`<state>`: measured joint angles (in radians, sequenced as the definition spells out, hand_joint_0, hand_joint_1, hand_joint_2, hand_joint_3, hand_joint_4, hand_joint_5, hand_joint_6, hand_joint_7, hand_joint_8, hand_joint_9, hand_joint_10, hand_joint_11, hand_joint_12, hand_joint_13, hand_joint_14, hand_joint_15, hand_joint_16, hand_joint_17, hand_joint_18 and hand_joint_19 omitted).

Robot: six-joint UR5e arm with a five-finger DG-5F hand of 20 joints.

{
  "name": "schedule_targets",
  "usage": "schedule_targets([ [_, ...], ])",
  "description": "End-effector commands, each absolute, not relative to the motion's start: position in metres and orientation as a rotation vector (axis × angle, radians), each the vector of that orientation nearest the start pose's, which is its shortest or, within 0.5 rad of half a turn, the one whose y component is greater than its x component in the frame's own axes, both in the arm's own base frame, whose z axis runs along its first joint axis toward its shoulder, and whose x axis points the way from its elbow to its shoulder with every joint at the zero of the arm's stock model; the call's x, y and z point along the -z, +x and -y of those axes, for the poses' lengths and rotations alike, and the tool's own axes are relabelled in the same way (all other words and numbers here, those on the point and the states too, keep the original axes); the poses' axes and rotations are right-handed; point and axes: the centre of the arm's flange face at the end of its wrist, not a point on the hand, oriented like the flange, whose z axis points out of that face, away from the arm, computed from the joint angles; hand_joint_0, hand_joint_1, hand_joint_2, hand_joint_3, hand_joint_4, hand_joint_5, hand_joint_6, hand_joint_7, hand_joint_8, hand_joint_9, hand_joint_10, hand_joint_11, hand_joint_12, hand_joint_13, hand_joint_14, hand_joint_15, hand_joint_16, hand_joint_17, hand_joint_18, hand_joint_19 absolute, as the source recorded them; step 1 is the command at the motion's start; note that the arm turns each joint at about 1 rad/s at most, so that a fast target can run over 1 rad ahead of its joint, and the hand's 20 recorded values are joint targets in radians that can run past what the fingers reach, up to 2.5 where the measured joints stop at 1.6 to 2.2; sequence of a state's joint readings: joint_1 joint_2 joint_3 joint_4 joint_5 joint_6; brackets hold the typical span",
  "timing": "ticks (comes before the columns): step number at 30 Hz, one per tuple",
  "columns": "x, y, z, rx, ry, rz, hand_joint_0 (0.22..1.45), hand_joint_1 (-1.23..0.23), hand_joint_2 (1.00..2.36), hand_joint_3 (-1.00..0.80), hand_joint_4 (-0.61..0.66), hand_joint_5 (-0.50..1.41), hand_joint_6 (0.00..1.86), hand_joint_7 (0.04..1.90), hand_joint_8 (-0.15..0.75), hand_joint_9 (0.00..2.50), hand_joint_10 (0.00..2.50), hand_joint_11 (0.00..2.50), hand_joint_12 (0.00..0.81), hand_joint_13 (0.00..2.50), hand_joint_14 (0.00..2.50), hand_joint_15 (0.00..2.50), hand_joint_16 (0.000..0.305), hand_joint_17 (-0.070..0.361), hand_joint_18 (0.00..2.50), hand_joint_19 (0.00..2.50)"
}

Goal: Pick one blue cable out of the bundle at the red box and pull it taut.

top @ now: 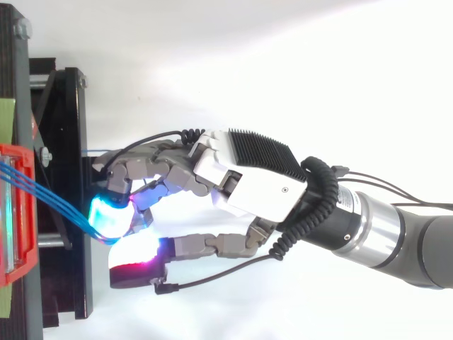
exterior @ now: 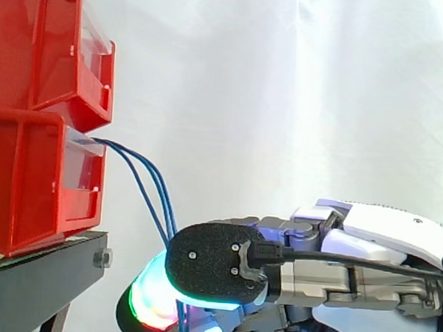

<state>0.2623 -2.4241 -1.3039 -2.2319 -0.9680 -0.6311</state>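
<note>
Blue cables (top: 46, 198) sag from the red box (exterior: 33, 177) into the robot hand (top: 262, 188); its curled fingertips pinch them.

The hand (top: 258, 190) has a white shell, a black finned back plate (top: 260, 149), grey segmented fingers (top: 170, 185) and pads (top: 106, 211) glowing cyan, green and magenta

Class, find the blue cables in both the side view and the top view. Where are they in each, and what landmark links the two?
Side view: blue cables left of centre, arcing from the lower red bin down behind the hand.
Top view: the cables far left, slanting from the red bin to the hand pinching them.
Shared landmark: the red bin.
</note>
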Motion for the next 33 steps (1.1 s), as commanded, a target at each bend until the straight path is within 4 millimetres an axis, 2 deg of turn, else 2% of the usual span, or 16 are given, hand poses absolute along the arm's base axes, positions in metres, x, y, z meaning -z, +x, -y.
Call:
schedule_targets([
  [1,-0.156,0.780,-0.013,-0.647,0.906,-0.981,0.57,-0.75,1.02,-0.16,0.08,-0.16,0.80,1.22,0.320,0.95,0.02,1.38,0.431,0.54,0.01,0.27,0.060,0.135,0.50,0.32],
  [14,-0.157,0.779,-0.016,-0.650,0.910,-0.982,0.59,-0.76,1.02,-0.03,0.04,-0.16,0.85,1.26,0.329,0.97,0.02,1.41,0.442,0.56,0.01,0.26,0.062,0.139,0.53,0.30],
  [21,-0.195,0.774,-0.015,-0.672,0.953,-1.001,0.59,-0.77,1.02,0.04,0.02,-0.16,0.86,1.29,0.341,0.97,0.01,1.42,0.450,0.58,0.01,0.27,0.063,0.142,0.55,0.30],
  [23,-0.197,0.773,-0.015,-0.668,0.960,-1.010,0.59,-0.77,1.02,0.04,0.02,-0.16,0.86,1.30,0.339,0.97,0.01,1.42,0.448,0.57,0.01,0.27,0.063,0.142,0.55,0.30],
  [24,-0.211,0.767,-0.013,-0.651,0.984,-1.048,0.59,-0.77,1.02,0.04,0.02,-0.16,0.86,1.30,0.338,0.97,0.01,1.41,0.447,0.57,0.01,0.26,0.063,0.141,0.55,0.30],
  [33,-0.229,0.753,-0.006,-0.657,1.053,-1.097,0.60,-0.79,1.03,0.06,0.02,-0.16,0.86,1.32,0.322,0.95,0.02,1.44,0.433,0.57,0.01,0.27,0.060,0.135,0.54,0.31],
])
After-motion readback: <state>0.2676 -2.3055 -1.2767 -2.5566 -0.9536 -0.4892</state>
